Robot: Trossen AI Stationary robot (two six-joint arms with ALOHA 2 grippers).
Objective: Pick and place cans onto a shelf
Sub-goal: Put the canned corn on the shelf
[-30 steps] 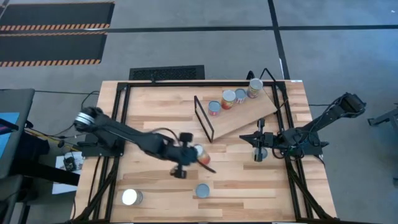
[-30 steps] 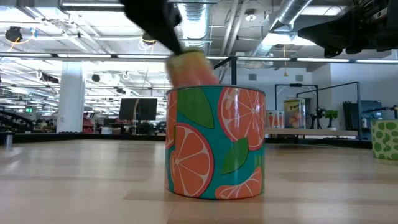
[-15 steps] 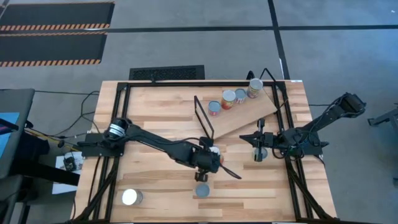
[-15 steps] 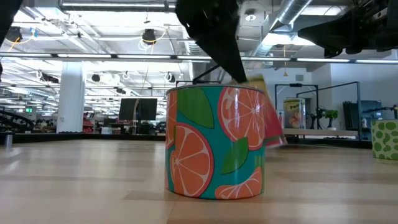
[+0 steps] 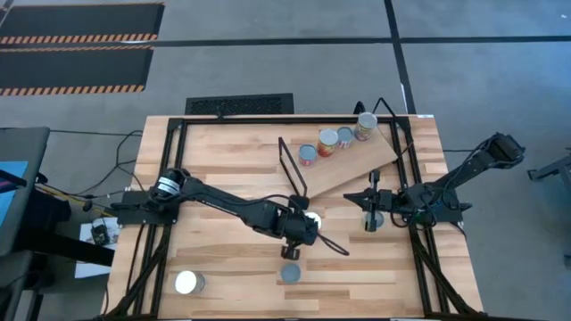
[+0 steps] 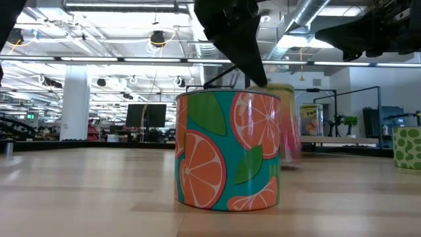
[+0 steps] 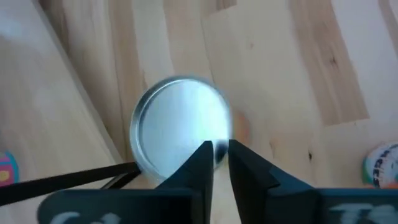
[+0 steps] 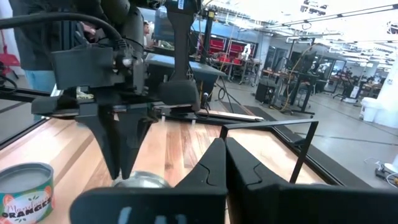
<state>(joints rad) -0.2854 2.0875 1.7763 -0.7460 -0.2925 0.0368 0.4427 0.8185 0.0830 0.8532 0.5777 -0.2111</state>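
Bright overhead light, motion-blurred wrist view

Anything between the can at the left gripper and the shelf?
Only the black wire frame, at the shelf end nearest that can. The shelf's long side facing it looks open.

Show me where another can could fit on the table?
The bare wooden tabletop between the black frame rail and the tilted light-wood shelf is free. It is crowded around the left gripper, the silver-topped can under it and the grey-topped can.
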